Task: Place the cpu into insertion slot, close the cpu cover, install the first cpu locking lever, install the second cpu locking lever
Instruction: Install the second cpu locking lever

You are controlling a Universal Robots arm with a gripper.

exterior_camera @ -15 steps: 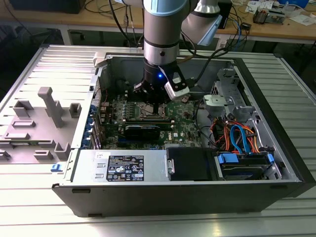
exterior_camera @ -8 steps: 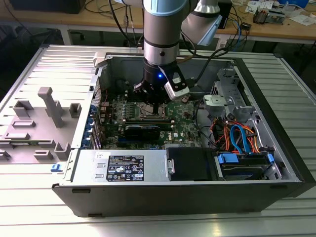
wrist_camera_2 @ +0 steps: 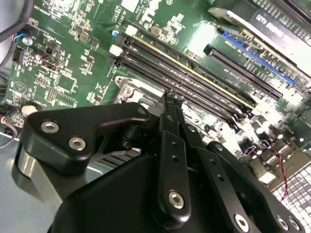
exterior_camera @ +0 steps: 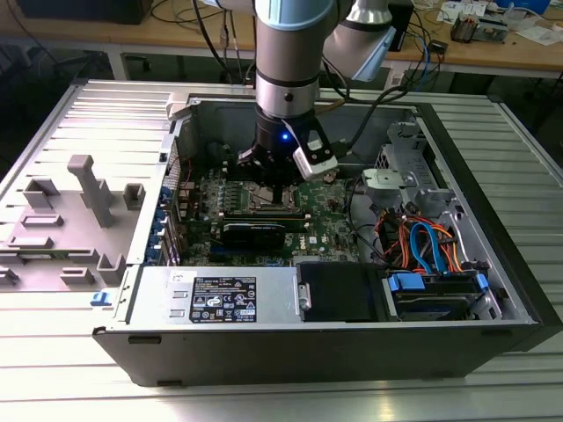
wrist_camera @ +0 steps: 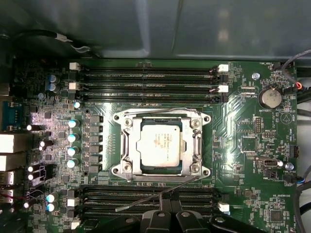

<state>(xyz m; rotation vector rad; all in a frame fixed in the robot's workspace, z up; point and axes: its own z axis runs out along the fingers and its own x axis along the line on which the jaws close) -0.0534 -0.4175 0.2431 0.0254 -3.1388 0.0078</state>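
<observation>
First wrist view: shows the cpu (wrist_camera: 160,145), a flat square chip with a dull silver-grey metal lid, seated in the insertion slot (wrist_camera: 160,173), whose dark rim just edges it. Shows the cpu cover (wrist_camera: 197,141), a matte metal frame with a large square window, lying flat around the chip, with screws at its corners. Finds one thin wire lever (wrist_camera: 141,200) slanting loose across the nearest memory slots (wrist_camera: 121,191), and another wire lever (wrist_camera: 155,108) lying along the opposite edge of the frame.

Places the gripper (wrist_camera: 170,213) right at the slanting lever, black fingers pressed together with hardly a gap; cannot tell whether the tips touch the wire. Confirms in the second wrist view the same closed fingers of the gripper (wrist_camera_2: 170,99), pointing down beside the socket's corner.

Spreads outward to a glossy green motherboard (wrist_camera: 233,126), dotted with round silver-topped capacitors (wrist_camera: 73,137) and a coin battery (wrist_camera: 270,98).

Sets all this, in the exterior view, inside an open computer case (exterior_camera: 493,264) of grey sheet metal lying on a ribbed aluminium table (exterior_camera: 264,400), with orange and blue cables (exterior_camera: 422,246) bundled toward the exterior view's right, grey plastic fixtures (exterior_camera: 88,189) toward its left, and a wooden bench (exterior_camera: 176,31) behind.
</observation>
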